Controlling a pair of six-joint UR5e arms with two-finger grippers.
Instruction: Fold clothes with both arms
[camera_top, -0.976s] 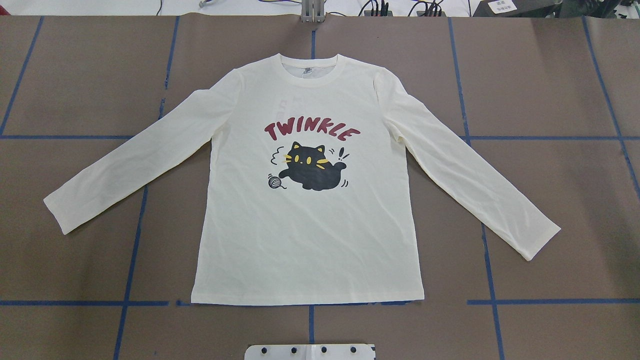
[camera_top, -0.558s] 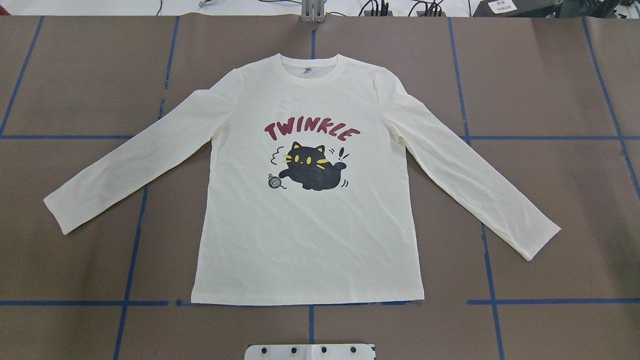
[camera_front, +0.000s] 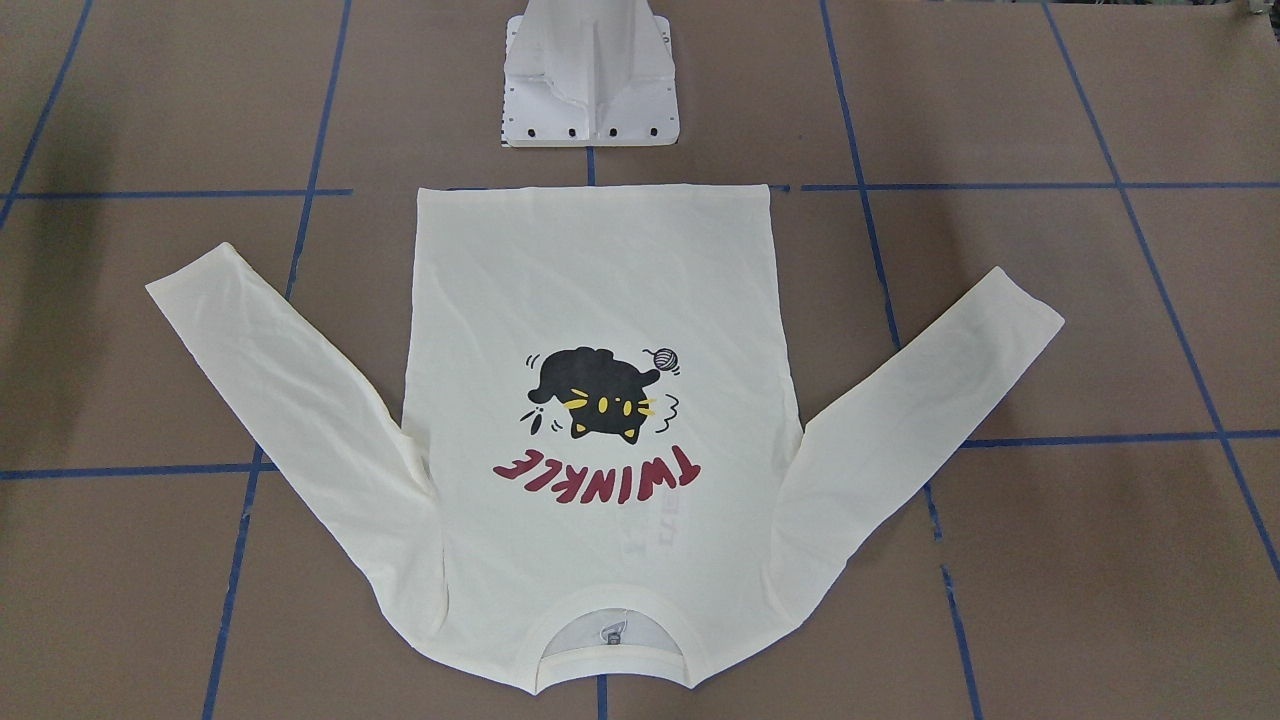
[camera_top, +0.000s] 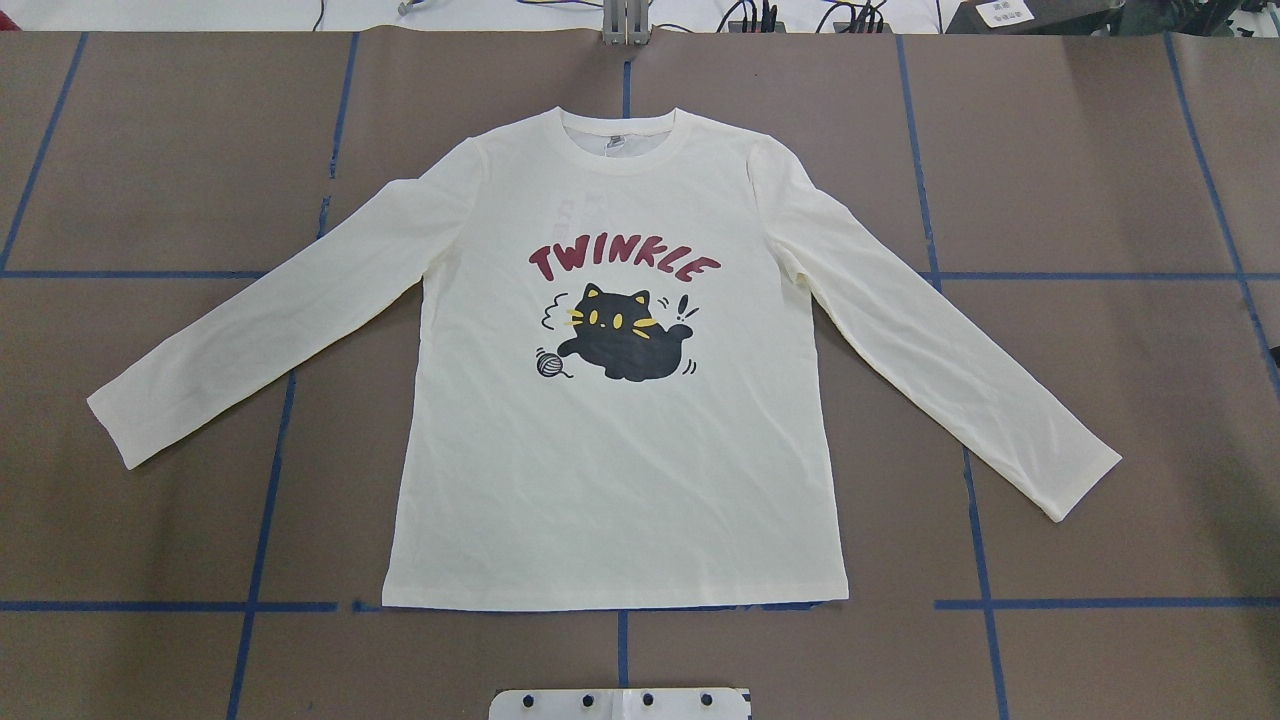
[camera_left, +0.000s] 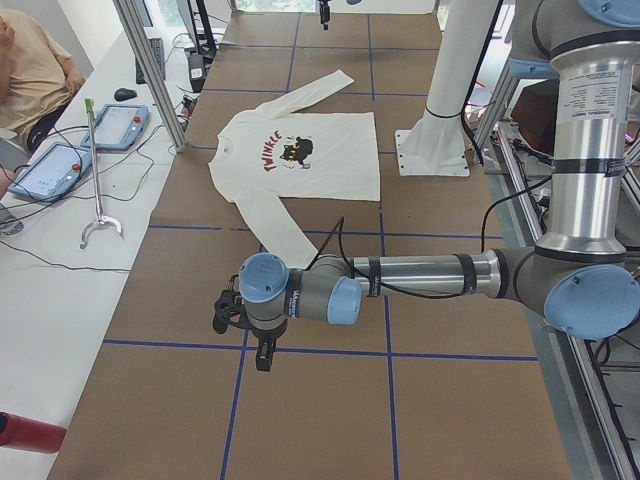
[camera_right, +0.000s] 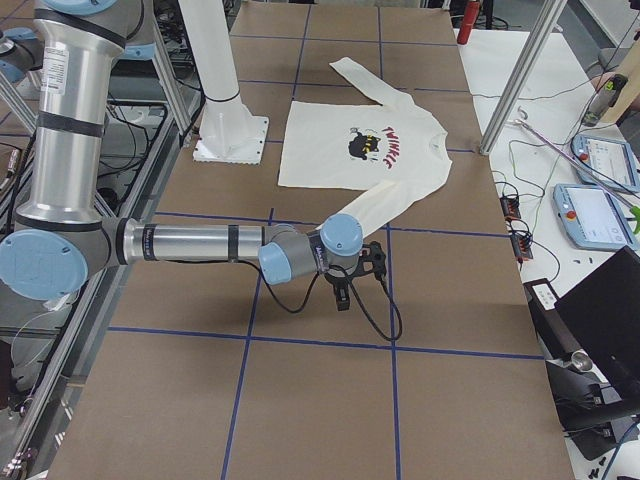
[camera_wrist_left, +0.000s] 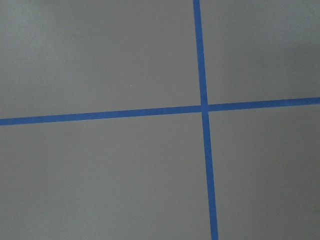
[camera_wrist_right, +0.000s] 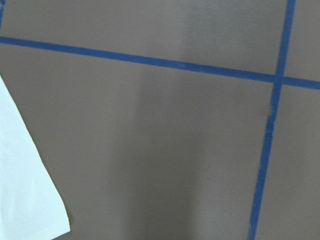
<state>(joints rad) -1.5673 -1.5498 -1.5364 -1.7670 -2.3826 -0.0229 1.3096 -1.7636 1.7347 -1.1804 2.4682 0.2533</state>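
Observation:
The cream long-sleeved T-shirt (camera_top: 620, 480) lies flat on the brown table, print side up, with a black cat and red "TWINKLE" lettering. Both sleeves are spread outward and the collar points away from the robot's base. It also shows in the front view as the shirt (camera_front: 590, 270). My left gripper (camera_left: 262, 355) hangs over bare table beyond the near sleeve's cuff. My right gripper (camera_right: 342, 298) hangs just past the other sleeve's cuff (camera_wrist_right: 20, 190). Both grippers show only in the side views, so I cannot tell whether they are open or shut.
The white pedestal base (camera_front: 590, 90) stands just behind the shirt's hem. Blue tape lines (camera_wrist_left: 202, 107) grid the table. Along the far side runs a white bench with tablets (camera_left: 55, 170), cables and a grabber stick, and a person (camera_left: 30, 70) sits there.

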